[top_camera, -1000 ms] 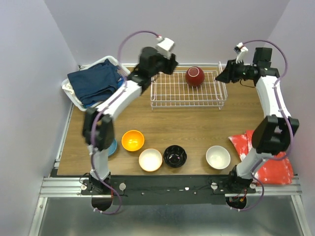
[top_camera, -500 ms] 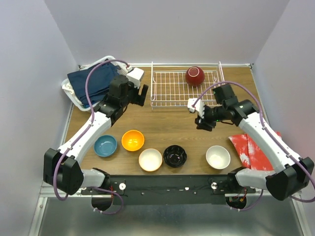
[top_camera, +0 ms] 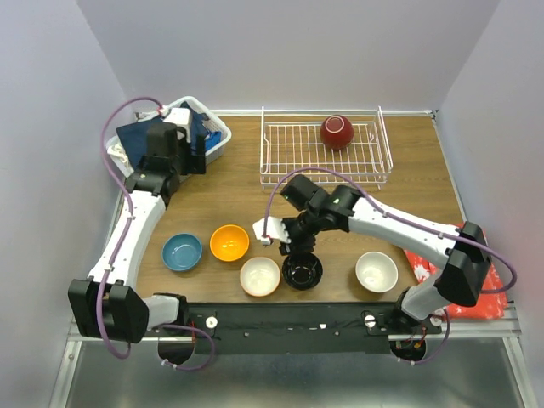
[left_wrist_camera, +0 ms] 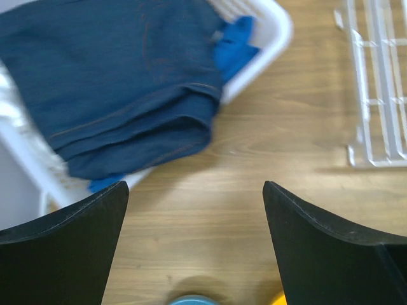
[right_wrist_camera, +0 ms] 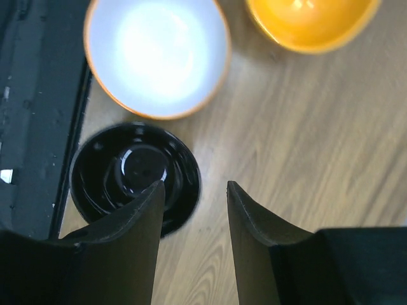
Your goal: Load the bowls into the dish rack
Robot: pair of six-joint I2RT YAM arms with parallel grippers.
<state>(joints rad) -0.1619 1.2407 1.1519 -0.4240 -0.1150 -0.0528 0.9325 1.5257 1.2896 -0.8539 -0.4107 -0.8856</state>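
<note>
The white wire dish rack stands at the back and holds a maroon bowl. On the table in front lie a blue bowl, an orange bowl, a cream bowl, a glossy black bowl and a white bowl. My right gripper is open; in the right wrist view it straddles the rim of the black bowl. My left gripper is open and empty above bare wood, with the blue bowl at the lower edge.
A white plastic basket with dark blue cloth sits at the back left, beside my left gripper. A red and white packet lies at the right front. The cream bowl and orange bowl lie close to the black one.
My right arm has swung from the rack's right end down to the black bowl. My left arm has drawn back from the rack's left end toward the cloth basket.
</note>
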